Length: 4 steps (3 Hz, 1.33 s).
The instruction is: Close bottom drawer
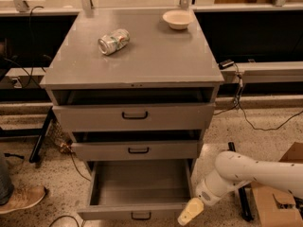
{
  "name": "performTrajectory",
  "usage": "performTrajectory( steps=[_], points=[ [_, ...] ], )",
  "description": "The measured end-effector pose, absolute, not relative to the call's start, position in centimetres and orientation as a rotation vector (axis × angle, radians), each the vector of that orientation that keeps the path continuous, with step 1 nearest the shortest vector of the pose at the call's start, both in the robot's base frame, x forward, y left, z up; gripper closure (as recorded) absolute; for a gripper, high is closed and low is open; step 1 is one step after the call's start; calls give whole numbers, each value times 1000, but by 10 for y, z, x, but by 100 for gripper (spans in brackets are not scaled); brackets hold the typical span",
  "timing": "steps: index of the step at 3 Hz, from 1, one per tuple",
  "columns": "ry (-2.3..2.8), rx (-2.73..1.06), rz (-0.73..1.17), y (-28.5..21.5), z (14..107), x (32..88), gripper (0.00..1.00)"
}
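Down by the floor | drawer (138, 183) open, pulled far out | gripper (191, 211) beside its front right corner, wide or narrow: can't tell | best: push the front straight in, near the middle.

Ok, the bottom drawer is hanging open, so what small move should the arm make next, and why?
Probably slide the gripper across toward the handle, squarely before the front of the bottom drawer, then push toward the cabinet. The drawer stands pulled out, and the gripper sits at its front right corner, well off the panel's middle.
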<state>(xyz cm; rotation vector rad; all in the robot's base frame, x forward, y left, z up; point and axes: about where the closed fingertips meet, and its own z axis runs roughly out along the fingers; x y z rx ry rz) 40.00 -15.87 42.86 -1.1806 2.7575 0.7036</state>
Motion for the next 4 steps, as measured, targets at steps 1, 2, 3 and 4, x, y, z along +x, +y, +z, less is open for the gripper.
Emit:
performTrajectory(
  steps=[1, 2, 3, 4],
  points=[
    [2764, -1188, 775, -136, 364, 393, 0],
    [2766, -1182, 774, -118, 321, 394, 16],
    [2771, -1173, 770, -108, 290, 397, 40],
    [2765, -1133, 802, -104, 260, 399, 63]
  ],
)
